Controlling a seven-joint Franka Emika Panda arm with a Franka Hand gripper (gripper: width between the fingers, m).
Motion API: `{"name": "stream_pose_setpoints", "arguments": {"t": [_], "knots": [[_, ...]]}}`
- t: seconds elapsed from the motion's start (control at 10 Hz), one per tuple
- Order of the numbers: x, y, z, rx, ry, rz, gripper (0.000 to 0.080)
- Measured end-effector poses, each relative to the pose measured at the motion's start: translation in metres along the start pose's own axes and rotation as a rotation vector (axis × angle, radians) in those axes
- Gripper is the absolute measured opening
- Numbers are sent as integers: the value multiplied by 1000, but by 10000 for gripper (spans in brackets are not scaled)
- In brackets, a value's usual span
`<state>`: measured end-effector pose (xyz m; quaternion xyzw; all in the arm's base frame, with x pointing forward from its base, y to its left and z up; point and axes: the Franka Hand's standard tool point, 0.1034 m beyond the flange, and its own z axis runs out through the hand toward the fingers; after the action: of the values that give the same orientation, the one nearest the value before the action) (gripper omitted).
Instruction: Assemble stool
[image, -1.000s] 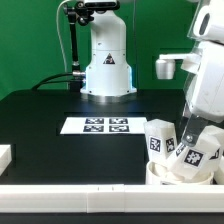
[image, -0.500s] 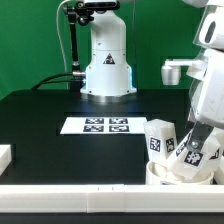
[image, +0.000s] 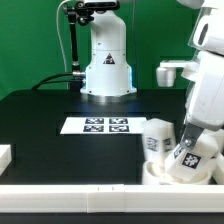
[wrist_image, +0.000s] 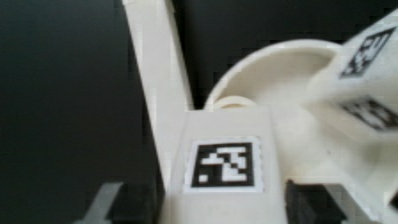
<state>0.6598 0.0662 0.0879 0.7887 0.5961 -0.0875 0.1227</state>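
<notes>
In the exterior view, my hand (image: 187, 152) is low at the exterior view's right, near the front edge of the black tabletop (image: 50, 110). It grips a tagged leg block (image: 186, 157) that stands tilted in the round seat disc (image: 163, 176). A second leg block (image: 156, 137) stands upright just beside it, at the seat's edge. The marker board (image: 100, 125) lies apart, toward the middle.

In the wrist view, the leg block (wrist_image: 221, 160) fills the space between my two fingers (wrist_image: 107, 200), which are closed against its sides. The rim of the seat disc (wrist_image: 267, 75) curves behind it. This picture is blurred, so I cannot see the mounting hole.

I judge this step is moving the whole stool by one leg. Next I must slide the stool to the left by the leg I hold.
</notes>
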Motion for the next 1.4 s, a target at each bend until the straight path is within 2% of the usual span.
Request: {"name": "stream_pose_setpoints", "arguments": {"t": [0.7, 0.9, 1.0, 1.1, 1.2, 1.4], "knots": [[-3, 0, 0, 5, 1, 6, 347], [-25, 3, 3, 43, 2, 50, 347], [-30, 2, 7, 65, 14, 75, 347], [-36, 0, 10, 99, 8, 80, 347], [-38, 3, 10, 107, 14, 84, 347], [-39, 3, 11, 104, 12, 88, 346]]}}
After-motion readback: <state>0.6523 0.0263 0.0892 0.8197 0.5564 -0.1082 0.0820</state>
